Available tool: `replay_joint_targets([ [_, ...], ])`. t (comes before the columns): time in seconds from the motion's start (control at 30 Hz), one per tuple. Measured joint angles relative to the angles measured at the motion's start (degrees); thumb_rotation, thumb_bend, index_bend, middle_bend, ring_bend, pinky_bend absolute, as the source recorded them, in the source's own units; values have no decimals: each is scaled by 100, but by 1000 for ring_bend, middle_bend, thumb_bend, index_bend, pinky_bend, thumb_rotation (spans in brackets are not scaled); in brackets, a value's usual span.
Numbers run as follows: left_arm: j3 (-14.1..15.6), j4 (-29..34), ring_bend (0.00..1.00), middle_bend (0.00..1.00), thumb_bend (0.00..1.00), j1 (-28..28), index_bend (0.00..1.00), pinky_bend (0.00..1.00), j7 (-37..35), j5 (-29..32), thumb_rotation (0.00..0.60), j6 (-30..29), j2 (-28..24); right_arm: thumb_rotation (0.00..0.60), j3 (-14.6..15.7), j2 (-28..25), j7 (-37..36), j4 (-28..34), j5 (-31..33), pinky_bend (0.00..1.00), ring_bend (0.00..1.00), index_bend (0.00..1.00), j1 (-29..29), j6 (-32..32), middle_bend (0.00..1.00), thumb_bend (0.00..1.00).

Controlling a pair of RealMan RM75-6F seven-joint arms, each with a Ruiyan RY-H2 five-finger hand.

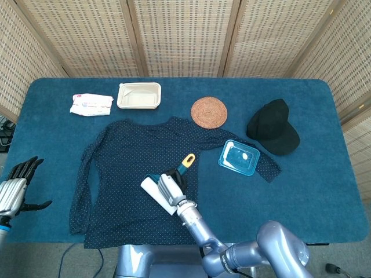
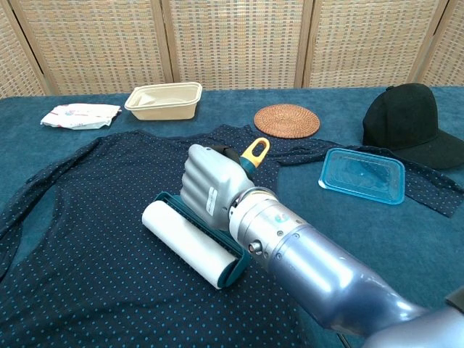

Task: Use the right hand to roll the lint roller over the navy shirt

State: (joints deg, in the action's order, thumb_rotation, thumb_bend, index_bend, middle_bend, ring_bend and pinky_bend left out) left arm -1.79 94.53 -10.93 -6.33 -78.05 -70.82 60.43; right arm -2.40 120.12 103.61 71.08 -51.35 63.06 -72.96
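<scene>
While gripped, lint roller [image 2: 187, 244] below-left of R hand [image 2: 210, 187].

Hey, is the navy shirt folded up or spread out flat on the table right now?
Spread out. The navy shirt lies open on the table, both sleeves extended to the sides, body flat under the lint roller.

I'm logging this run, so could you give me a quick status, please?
Right hand grips lint roller, roll down on navy shirt. Left hand open, above the table's left edge. Nothing in the way.
</scene>
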Motion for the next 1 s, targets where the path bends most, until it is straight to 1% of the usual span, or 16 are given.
replay_joint_targets([
  [0.03, 0, -1, 0, 0, 0, -1, 0, 0, 1, 1, 600, 4, 0, 600, -22, -16, -19, 0, 5, 1000, 1000, 0, -17, 5, 1000, 0],
  [0.23, 6, 4, 0, 0, 0, -6, 0, 0, -3, -10, 600, 14, -1, 600, -93, -222, -282, 151, -31, 1000, 1000, 0, -124, 57, 1000, 0],
  [0.33, 13, 26, 0, 0, 0, 13, 0, 0, -53, -55, 600, -31, -23, 600, -69, -495, -611, 322, -210, 1000, 1000, 0, -233, 14, 997, 0],
  [0.4, 23, 47, 0, 0, 0, 31, 0, 0, -94, -111, 600, -76, -50, 600, -28, -778, -901, 484, -372, 1000, 1000, 0, -343, -53, 986, 0],
  [0.5, 37, 81, 0, 0, 0, 70, 0, 0, -146, -207, 600, -186, -88, 600, 35, -1208, -1423, 685, -628, 999, 998, 0, -513, -136, 919, 0],
  [0.53, 43, 94, 0, 0, 0, 85, 0, 0, -161, -244, 600, -228, -101, 600, 62, -1352, -1624, 731, -727, 976, 980, 0, -563, -156, 876, 0],
  [0.6, 60, 120, 0, 0, 0, 120, 0, 0, -193, -323, 600, -309, -129, 600, 129, -1705, -2168, 819, -974, 829, 857, 0, -692, -201, 736, 0],
  [0.63, 69, 127, 0, 0, 0, 133, 0, 0, -204, -350, 600, -333, -136, 600, 156, -1865, -2425, 855, -1071, 662, 690, 0, -753, -219, 585, 0],
  [0.67, 80, 134, 0, 0, 0, 146, 0, 0, -219, -392, 600, -364, -142, 600, 186, -2101, -2779, 908, -1173, 456, 492, 0, -852, -243, 406, 0],
  [0.7, 89, 137, 0, 0, 0, 156, 0, 0, -234, -430, 600, -391, -145, 600, 205, -2298, -3048, 955, -1222, 320, 360, 0, -939, -257, 291, 0],
  [0.73, 99, 138, 0, 0, 0, 167, 0, 0, -247, -470, 600, -422, -147, 600, 221, -2511, -3313, 1009, -1253, 153, 199, 0, -1029, -264, 147, 0],
  [0.77, 109, 137, 0, 0, 0, 181, 0, 0, -255, -519, 600, -466, -148, 600, 238, -2807, -3661, 1083, -1272, 49, 93, 0, -1155, -264, 59, 0],
  [0.83, 114, 125, 0, 0, 0, 202, 0, 0, -233, -572, 600, -547, -140, 600, 256, -3253, -4173, 1187, -1275, 4, 10, 0, -1349, -253, 2, 0],
  [0.9, 113, 108, 0, 0, 0, 235, 0, 0, -182, -634, 600, -678, -113, 600, 261, -3701, -4764, 1318, -1250, 0, 0, 0, -1573, -228, 0, 0],
  [1.0, 119, 96, 0, 0, 0, 305, 0, 0, -131, -758, 600, -892, -80, 600, 242, -4088, -5652, 1536, -1206, 0, 0, 0, -1902, -213, 0, 0],
])
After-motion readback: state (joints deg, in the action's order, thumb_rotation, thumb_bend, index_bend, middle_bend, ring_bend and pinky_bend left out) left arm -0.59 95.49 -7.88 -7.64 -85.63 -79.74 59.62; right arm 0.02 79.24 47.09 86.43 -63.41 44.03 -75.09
